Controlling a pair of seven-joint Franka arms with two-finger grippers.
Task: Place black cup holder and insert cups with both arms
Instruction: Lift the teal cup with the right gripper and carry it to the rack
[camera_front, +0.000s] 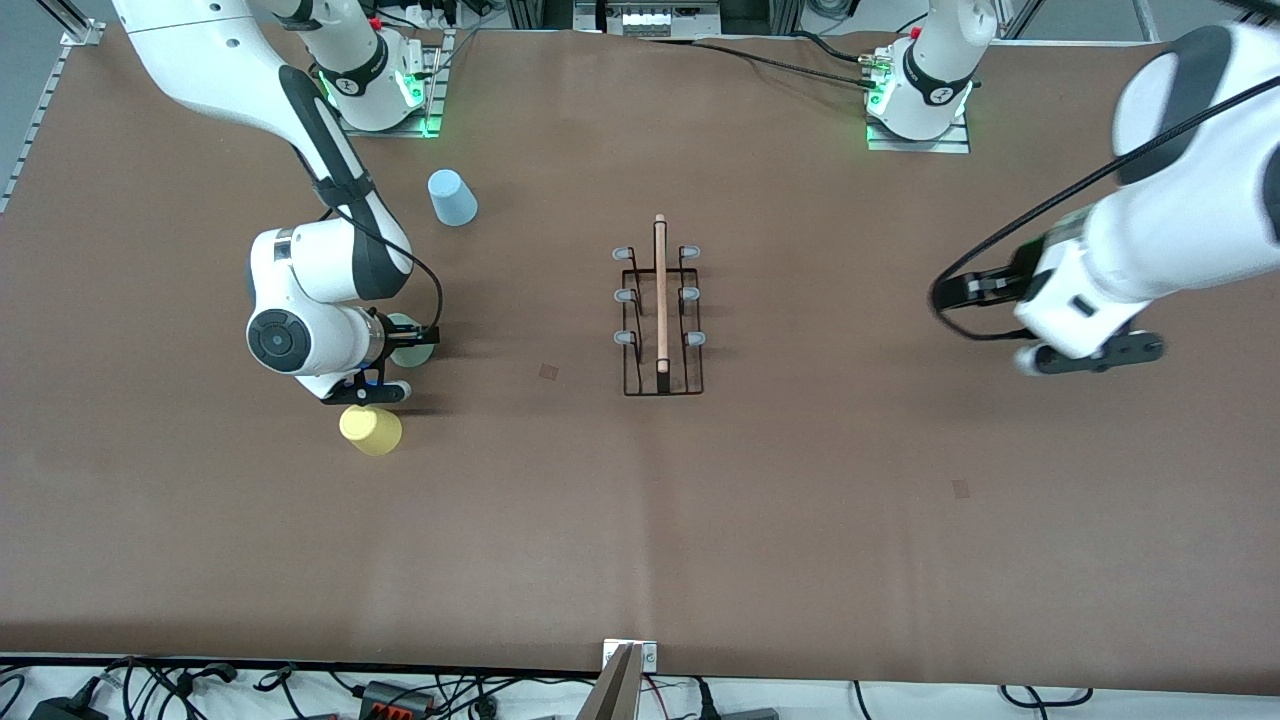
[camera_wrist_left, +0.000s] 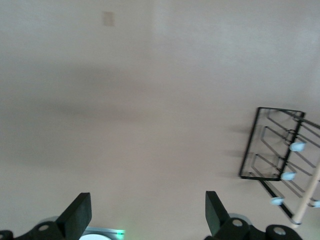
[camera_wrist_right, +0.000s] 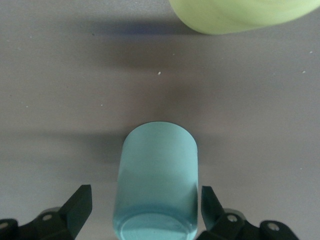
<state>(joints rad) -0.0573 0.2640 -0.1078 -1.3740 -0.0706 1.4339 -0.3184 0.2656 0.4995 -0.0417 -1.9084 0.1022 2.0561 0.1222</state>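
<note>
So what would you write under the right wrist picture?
Right gripper open around the mint green cup, with the yellow cup close by.

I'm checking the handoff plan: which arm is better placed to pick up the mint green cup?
Right. The right gripper already straddles the mint green cup with open fingers, while the left gripper hangs open over bare table near the black cup holder.

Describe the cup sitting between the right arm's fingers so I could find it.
Start at the black rack mid-table, then look toward the right arm's end. Three cups stand there; the mint cup sits between the blue cup and the yellow cup, half hidden under the right end effector.
</note>
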